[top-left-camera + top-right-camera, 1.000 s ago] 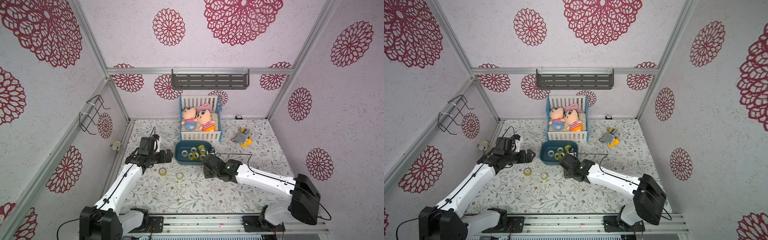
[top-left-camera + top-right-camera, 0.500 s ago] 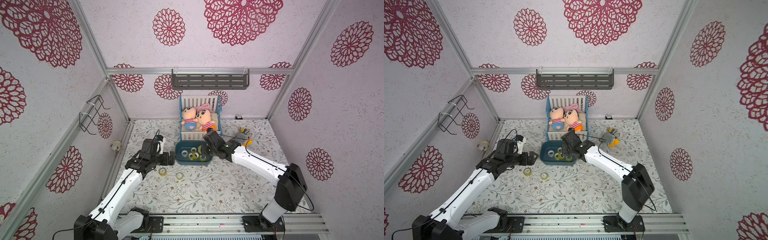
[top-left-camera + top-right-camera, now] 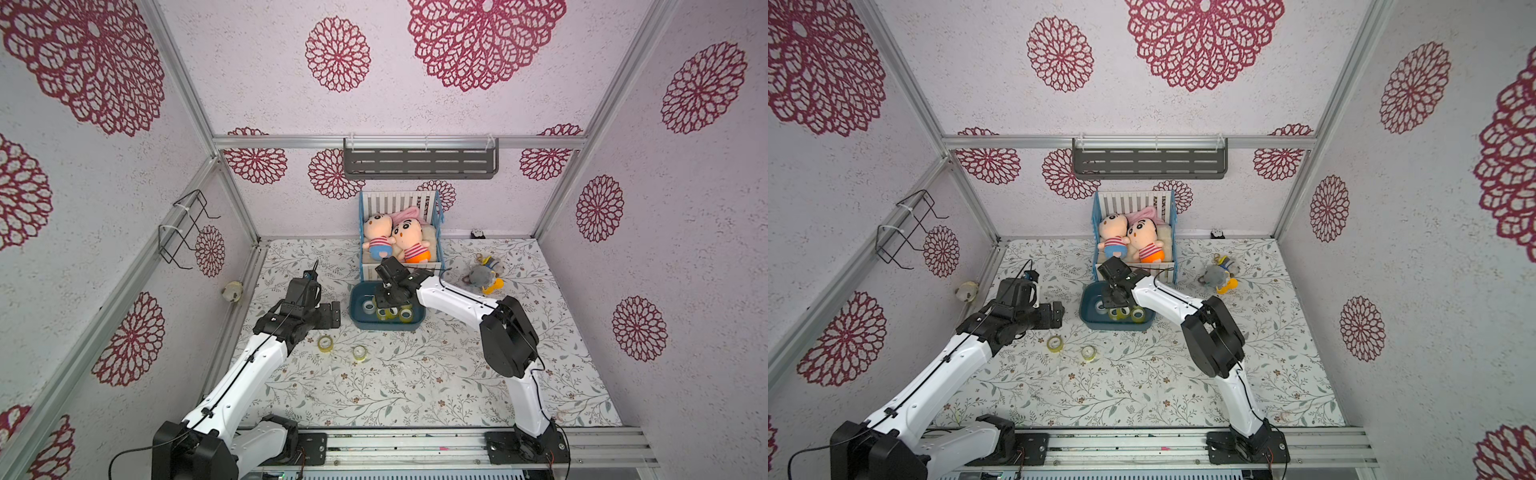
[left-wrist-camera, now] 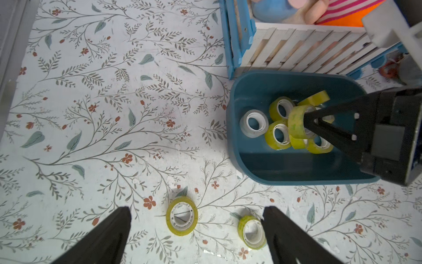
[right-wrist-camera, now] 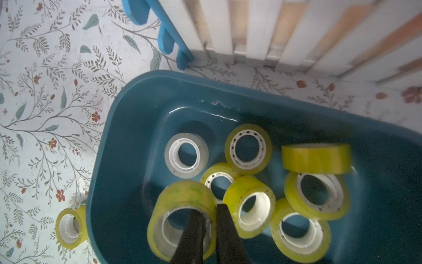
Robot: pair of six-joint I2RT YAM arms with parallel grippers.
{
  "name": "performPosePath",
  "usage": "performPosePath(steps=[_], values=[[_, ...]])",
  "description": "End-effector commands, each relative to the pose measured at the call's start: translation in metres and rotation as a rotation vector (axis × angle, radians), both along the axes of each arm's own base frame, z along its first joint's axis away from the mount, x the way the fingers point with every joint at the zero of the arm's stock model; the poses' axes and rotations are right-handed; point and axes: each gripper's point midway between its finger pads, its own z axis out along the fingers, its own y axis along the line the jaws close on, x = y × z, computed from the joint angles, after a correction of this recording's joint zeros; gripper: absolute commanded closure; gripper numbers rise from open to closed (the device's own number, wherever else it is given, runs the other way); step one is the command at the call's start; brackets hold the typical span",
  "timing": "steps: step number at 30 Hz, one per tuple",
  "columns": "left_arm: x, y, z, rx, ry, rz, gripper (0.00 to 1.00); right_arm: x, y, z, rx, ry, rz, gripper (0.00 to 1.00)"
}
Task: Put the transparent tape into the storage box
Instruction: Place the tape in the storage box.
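nearest me, on the flowered table top (image 3: pixel 415 374), two yellowish rolls lie flat just in front of the storage box (image 3: pixel 384 327). the left loose roll (image 3: pixel 325 342) sits off the box's front left corner, with the right loose roll (image 3: pixel 360 352) near it. the left gripper (image 3: pixel 335 314) hovers just left of the box, jaws spread wide with nothing between them.

over the box itself the right gripper (image 5: pixel 209 214) points down, clenched on the held roll of transparent tape (image 5: pixel 182 201). one finger goes through the core and the other presses the outside wall. that roll hangs tilted inside the box's rim, above the pile. under it, in the box, lie one whitish clear roll (image 5: pixel 186 155) and several yellow rolls (image 5: pixel 247 148), one of them standing on edge.

just behind the box, with a thin strip of table between, stands the toy crib (image 3: pixel 399 203) with two plush dolls (image 3: pixel 409 241) inside. above it on the back wall hangs the grey shelf (image 3: pixel 419 162).
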Motion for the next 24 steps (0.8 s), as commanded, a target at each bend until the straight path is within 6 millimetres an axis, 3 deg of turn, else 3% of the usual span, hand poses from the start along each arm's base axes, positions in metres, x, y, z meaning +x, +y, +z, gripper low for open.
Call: performPosePath(steps=[1, 7, 11, 20, 24], values=[[0.002, 0.007, 0.008, 0.011, -0.021, 0.026, 0.03, 0.007, 0.008, 0.003, 0.007, 0.003, 0.040, 0.84], [0.002, 0.012, 0.006, 0.030, -0.019, 0.043, 0.03, 0.015, 0.012, 0.003, 0.002, 0.001, 0.054, 0.56], [0.002, 0.012, 0.005, 0.034, -0.013, 0.045, 0.03, 0.017, 0.012, 0.017, 0.028, -0.015, 0.062, 0.42], [0.004, 0.024, 0.009, 0.018, -0.026, 0.096, 0.03, 0.004, -0.006, 0.089, 0.101, -0.161, 0.064, 0.30], [0.004, 0.034, 0.015, 0.003, -0.048, 0.132, 0.03, -0.014, -0.013, 0.106, 0.159, -0.178, 0.069, 0.29]])
